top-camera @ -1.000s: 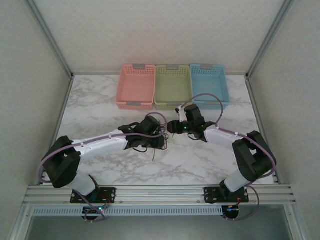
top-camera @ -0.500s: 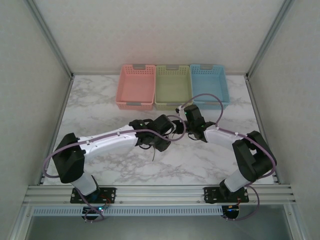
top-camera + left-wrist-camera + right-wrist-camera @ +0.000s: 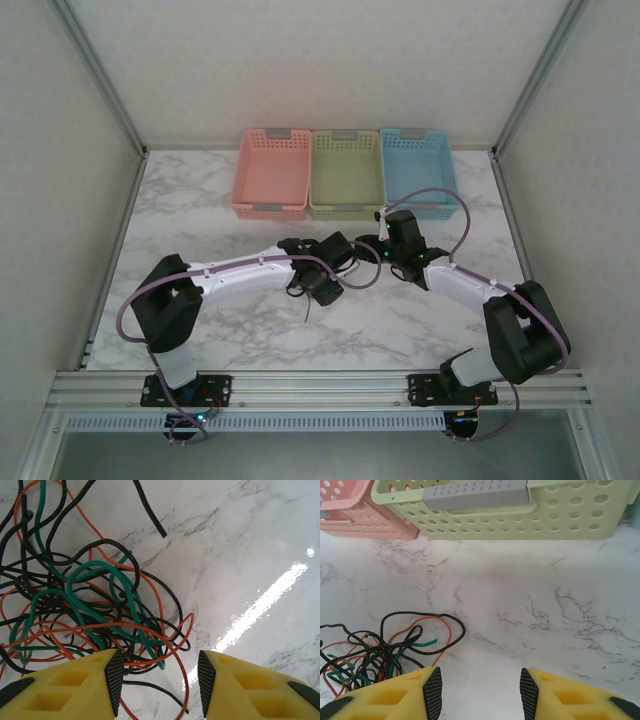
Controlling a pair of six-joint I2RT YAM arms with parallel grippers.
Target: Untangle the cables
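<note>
Cables: your tangle of red, green and black cables (image 3: 95,615) lies mid-worktop (image 3: 200,220) on the white marble, near of the green basket (image 3: 346,172).
Left hand: your left hand (image 3: 157,680) hangs low over the tangle's edge with its jaws apart. A red loop and a black strand cross the gap, and neither is clamped.
Right hand: your right hand (image 3: 477,690) stands open over bare marble just right of the tangle, with nothing between its jaws.
Arms: both reach inward, and the hands are close together at the middle.
Baskets: the pink basket (image 3: 270,175), green basket and blue basket (image 3: 418,170) sit side by side along the far edge, left to right.
</note>
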